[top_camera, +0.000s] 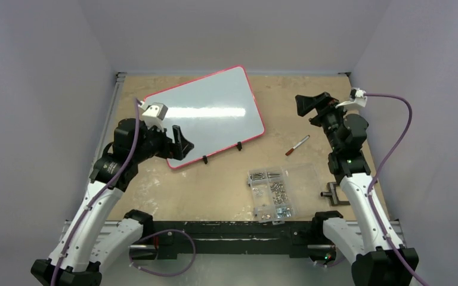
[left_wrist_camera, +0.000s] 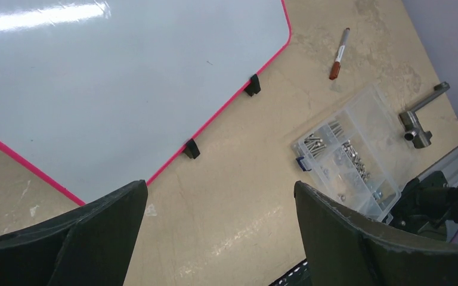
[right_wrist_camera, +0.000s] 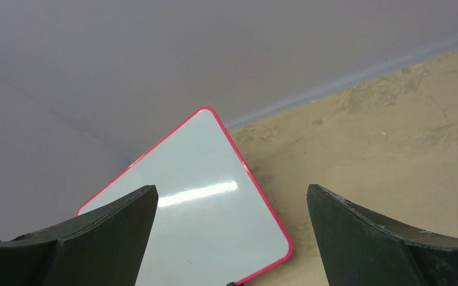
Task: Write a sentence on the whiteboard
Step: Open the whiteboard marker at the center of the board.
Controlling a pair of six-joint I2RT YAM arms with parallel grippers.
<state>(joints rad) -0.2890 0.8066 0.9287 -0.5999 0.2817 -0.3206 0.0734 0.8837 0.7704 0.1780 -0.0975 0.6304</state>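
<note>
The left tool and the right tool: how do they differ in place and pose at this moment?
The left tool is over the whiteboard's near left corner; the right tool is off the board, beyond the marker. The left tool aims downward; the right tool aims more level, toward the far wall. Both are open and hold nothing.

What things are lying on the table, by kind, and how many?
Flat white whiteboard with red-pink rim: 1
Slim marker pen with red-brown cap: 1
Clear plastic compartmented box of screws: 1
Grey metal T-shaped fitting: 1
Total: 4
</note>
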